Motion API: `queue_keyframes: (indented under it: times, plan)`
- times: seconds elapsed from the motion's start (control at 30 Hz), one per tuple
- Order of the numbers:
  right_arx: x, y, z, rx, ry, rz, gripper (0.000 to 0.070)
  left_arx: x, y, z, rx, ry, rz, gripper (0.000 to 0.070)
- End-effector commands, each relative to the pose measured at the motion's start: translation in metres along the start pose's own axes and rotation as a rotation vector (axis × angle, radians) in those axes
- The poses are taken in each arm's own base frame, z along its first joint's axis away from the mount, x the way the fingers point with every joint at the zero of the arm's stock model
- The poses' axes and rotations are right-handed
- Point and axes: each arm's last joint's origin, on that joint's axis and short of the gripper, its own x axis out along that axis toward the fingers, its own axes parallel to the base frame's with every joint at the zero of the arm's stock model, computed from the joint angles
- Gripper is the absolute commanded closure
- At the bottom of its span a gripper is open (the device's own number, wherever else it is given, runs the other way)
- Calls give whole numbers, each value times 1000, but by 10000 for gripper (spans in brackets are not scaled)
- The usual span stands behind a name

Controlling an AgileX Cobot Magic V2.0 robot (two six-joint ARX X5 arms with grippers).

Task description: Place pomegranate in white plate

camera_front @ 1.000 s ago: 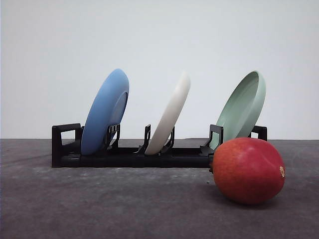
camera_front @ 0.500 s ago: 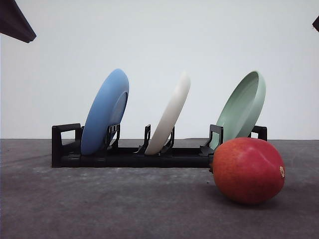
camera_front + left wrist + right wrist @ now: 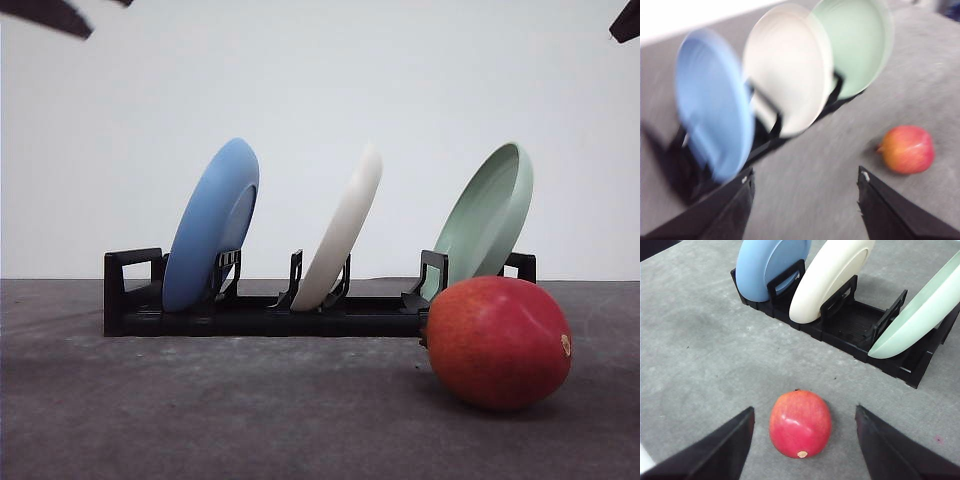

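Observation:
The red pomegranate (image 3: 498,343) lies on the grey table at the front right, just before the rack's right end. It also shows as pomegranate (image 3: 800,423) and pomegranate (image 3: 908,149). The white plate (image 3: 342,230) stands on edge in the middle slot of the black rack (image 3: 260,316); the same white plate (image 3: 832,277) and white plate (image 3: 787,67) appear from the wrists. My right gripper (image 3: 804,447) hangs open above the fruit, which lies below its fingers, not yet reached. My left gripper (image 3: 805,202) is open, high over the table facing the rack.
A blue plate (image 3: 210,225) leans in the rack's left slot and a pale green plate (image 3: 485,218) in its right slot, close behind the fruit. Grey table (image 3: 200,410) spreads in front of the rack. Dark arm parts sit at the top corners of the front view.
Dark arm parts have come into the front view's top corners and shifted since half a second ago. The left wrist view is motion-blurred. Pomegranate and plates have not moved.

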Motion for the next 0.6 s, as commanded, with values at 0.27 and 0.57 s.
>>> queue_keyframes:
  times: [0.27, 0.57]
  plan:
    - [-2, 1, 4, -7, -18, 7, 295, 58, -20, 17, 93, -56, 18, 307]
    - [-2, 1, 4, -8, -18, 2, 295, 133, -36, 16, 11, -111, 29, 307]
